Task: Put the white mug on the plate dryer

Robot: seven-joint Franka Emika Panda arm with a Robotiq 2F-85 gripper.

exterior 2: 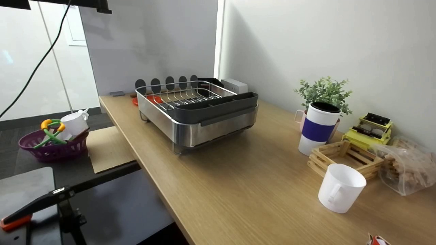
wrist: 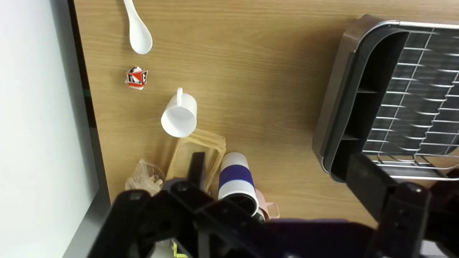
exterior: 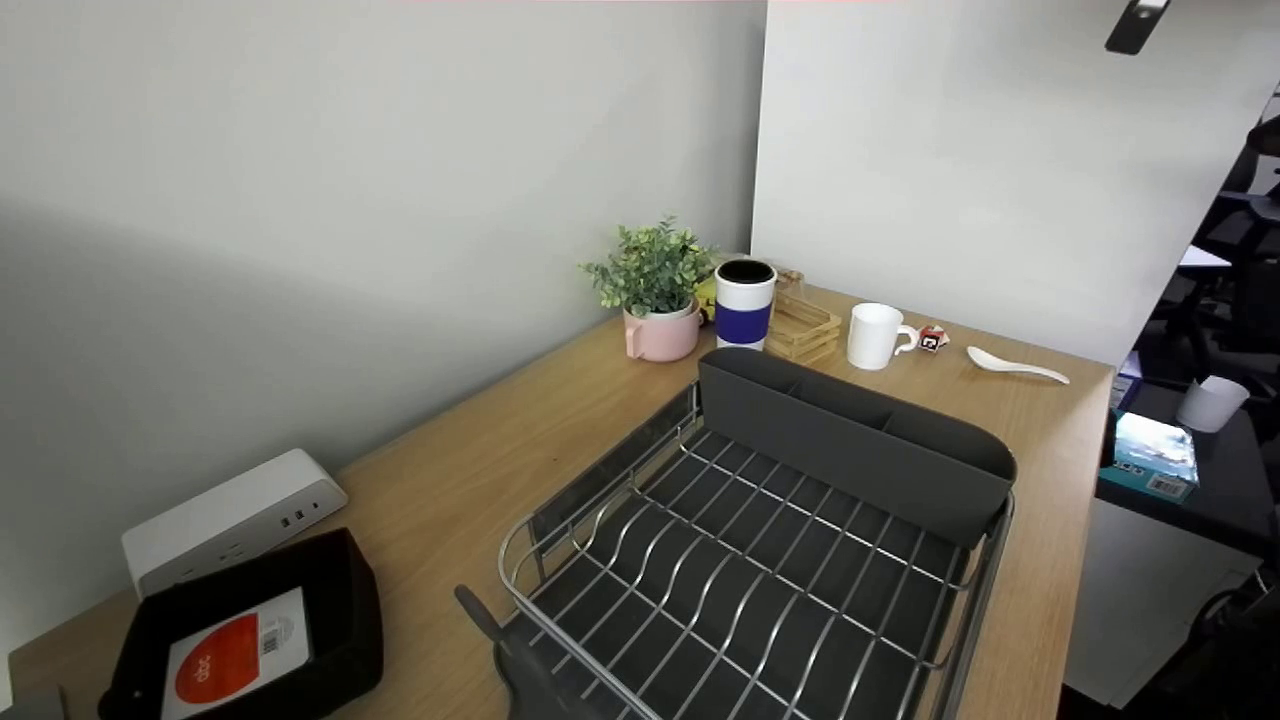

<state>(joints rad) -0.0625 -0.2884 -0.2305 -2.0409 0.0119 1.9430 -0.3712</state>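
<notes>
The mug (exterior: 873, 337) stands upright on the tabletop (exterior 2: 221, 194), near the edge along the white panel (exterior: 950, 180), just beside the crate (wrist: 211, 139). The rack (exterior: 752, 568) stands well apart from it, near the edge opposite the wall (exterior: 400, 180). The jaws are spread wide apart.

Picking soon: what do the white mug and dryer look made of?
White mug: probably glazed ceramic, from its smooth white surface; plastic is possible. Dryer: sides likely brushed steel, from their silvery sheen; its dark grey caddy looks like matte plastic, without metallic glint.
</notes>
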